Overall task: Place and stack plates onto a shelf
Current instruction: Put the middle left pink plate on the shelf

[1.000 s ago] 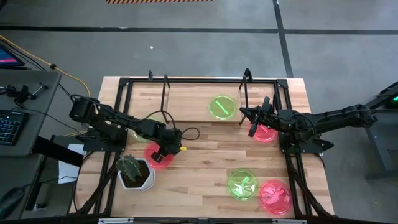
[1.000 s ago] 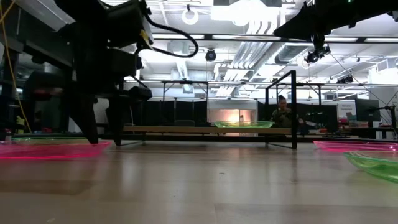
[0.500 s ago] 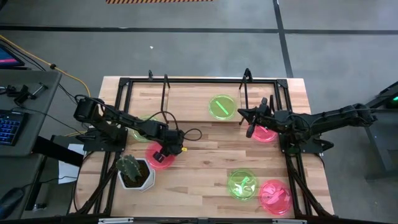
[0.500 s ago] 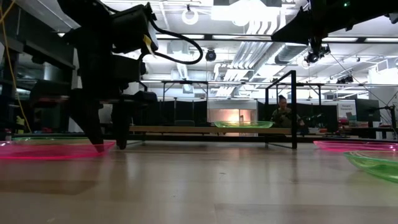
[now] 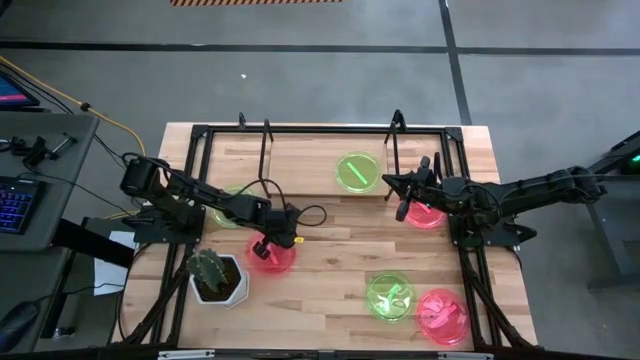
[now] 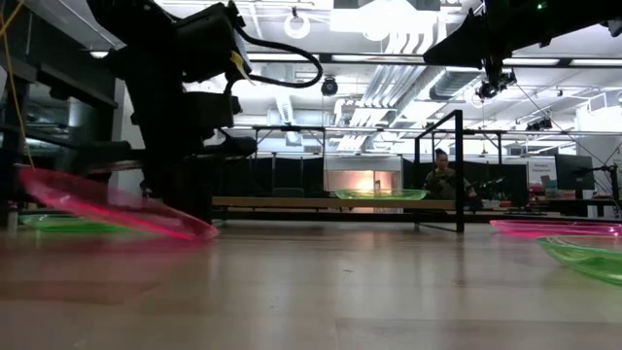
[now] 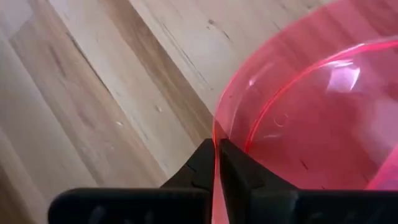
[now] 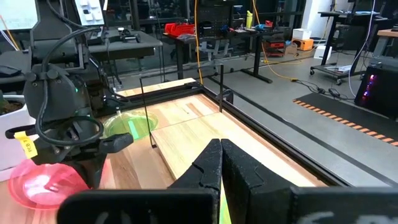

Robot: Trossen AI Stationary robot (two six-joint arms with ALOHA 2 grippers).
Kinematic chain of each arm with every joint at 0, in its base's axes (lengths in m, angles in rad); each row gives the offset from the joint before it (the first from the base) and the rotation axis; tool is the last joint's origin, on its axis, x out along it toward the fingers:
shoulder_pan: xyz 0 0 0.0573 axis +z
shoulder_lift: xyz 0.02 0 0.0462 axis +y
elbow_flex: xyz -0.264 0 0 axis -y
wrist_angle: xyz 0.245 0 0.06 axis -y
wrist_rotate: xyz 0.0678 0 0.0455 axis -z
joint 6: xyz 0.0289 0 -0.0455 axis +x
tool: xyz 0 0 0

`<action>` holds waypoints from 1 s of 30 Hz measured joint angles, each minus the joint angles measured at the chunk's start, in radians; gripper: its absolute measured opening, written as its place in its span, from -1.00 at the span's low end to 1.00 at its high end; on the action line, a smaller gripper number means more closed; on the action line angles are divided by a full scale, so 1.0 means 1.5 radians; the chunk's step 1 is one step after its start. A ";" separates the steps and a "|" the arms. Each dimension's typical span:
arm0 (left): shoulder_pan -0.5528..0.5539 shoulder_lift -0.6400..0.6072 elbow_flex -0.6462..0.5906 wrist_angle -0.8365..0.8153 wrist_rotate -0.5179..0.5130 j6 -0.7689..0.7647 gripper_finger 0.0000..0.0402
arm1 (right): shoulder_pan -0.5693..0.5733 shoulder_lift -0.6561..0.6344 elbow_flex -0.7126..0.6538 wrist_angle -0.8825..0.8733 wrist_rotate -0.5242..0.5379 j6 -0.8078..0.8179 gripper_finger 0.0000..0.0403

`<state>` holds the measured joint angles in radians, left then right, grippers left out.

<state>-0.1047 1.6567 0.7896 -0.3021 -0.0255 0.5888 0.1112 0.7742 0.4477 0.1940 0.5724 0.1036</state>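
Note:
My left gripper (image 5: 262,244) is shut on a pink-red plate (image 5: 274,257) left of the table's middle. The plate shows tilted in the low view (image 6: 117,206). A green plate (image 5: 357,172) lies flat on the shelf's (image 5: 300,160) light-wood board at the far side. My right gripper (image 5: 392,183) is shut and hangs high beside that plate, holding nothing, next to a pink plate (image 5: 428,213). Another green plate (image 5: 226,212) lies partly under my left arm. A green plate (image 5: 390,297) and a pink plate (image 5: 441,315) lie near right. My left gripper pinches the pink plate's rim (image 7: 216,132) between its two fingers, on the plate's far-left side. The fingers come from above, pointing down. The plate sits tilted, its left side raised (image 6: 39,180) and its right edge (image 6: 206,233) low at the tabletop.
A white pot with a cactus (image 5: 218,277) stands just near-left of the held plate. Thin black upright rods (image 5: 266,150) frame the shelf, and the large black frame (image 5: 190,165) runs around the tabletop. Bare wood (image 5: 330,250) lies in the table's middle.
My left gripper has come down onto the pink plate and shut on its rim. The plate has slid a little toward the table's right and tipped: its left side has risen while its right edge stays low.

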 joint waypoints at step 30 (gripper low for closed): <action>0.128 0.000 0.343 -0.162 -0.021 -0.112 -1.00 | 0.000 0.000 0.000 -0.019 0.000 0.000 -1.00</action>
<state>0.0879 1.6573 1.3045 -0.5450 -0.0566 0.4204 0.1112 0.7742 0.4477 0.1658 0.5724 0.1032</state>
